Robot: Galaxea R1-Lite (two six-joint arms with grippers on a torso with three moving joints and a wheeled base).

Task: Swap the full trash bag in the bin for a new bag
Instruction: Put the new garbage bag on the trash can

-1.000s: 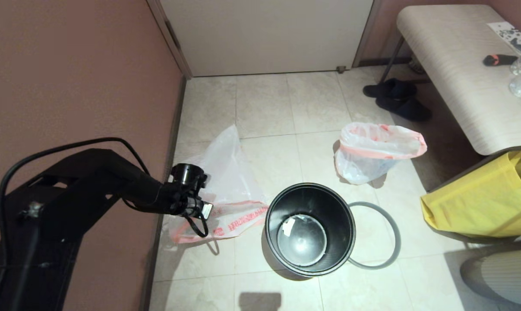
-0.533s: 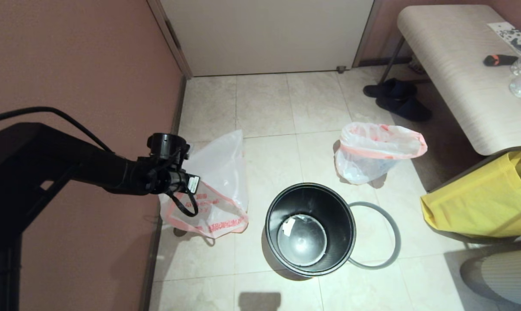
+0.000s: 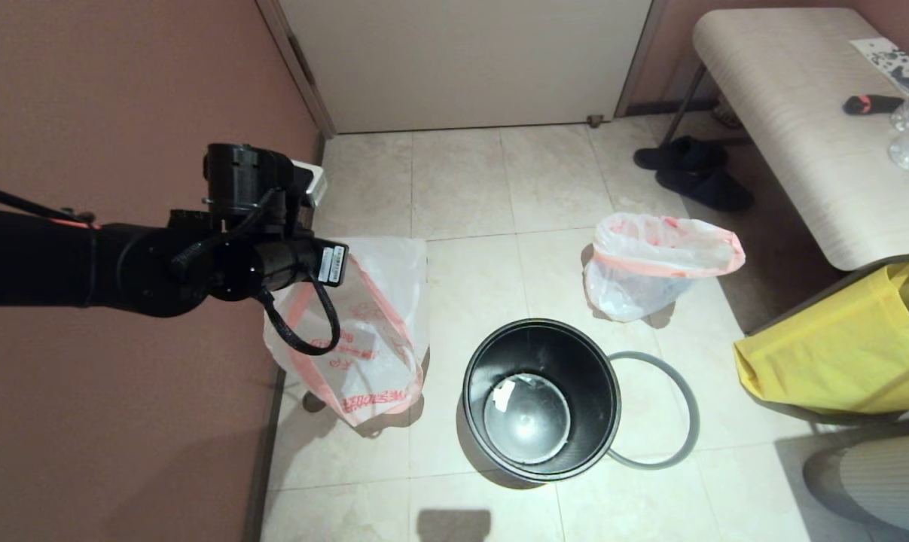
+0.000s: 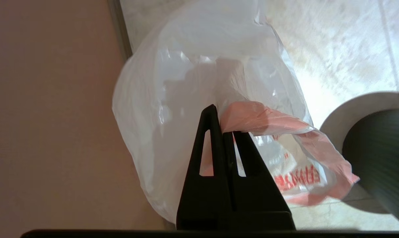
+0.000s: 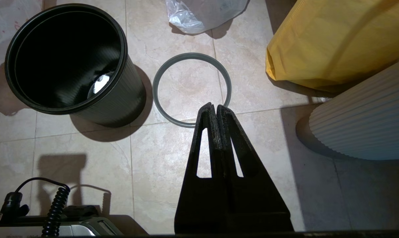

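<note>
Translucent white plastic of the new bag (image 4: 173, 109) hangs from the left gripper (image 4: 220, 120), jaws clamped on its pink rim, left of the bin (image 3: 541, 399), while the full trash bag (image 3: 654, 263) lies far-right and the right gripper (image 5: 216, 109), jaws together, hovers near the grey ring (image 5: 159, 99).

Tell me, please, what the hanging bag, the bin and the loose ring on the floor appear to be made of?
The new bag, pinched in the left pincer, looks like thin plastic film: translucent, wrinkled, glossy where light catches it. The bin seems hard black plastic, with fine ribbing on its wall, though coated metal cannot be ruled out. The grey ring looks like matte moulded plastic, smooth and even.
</note>
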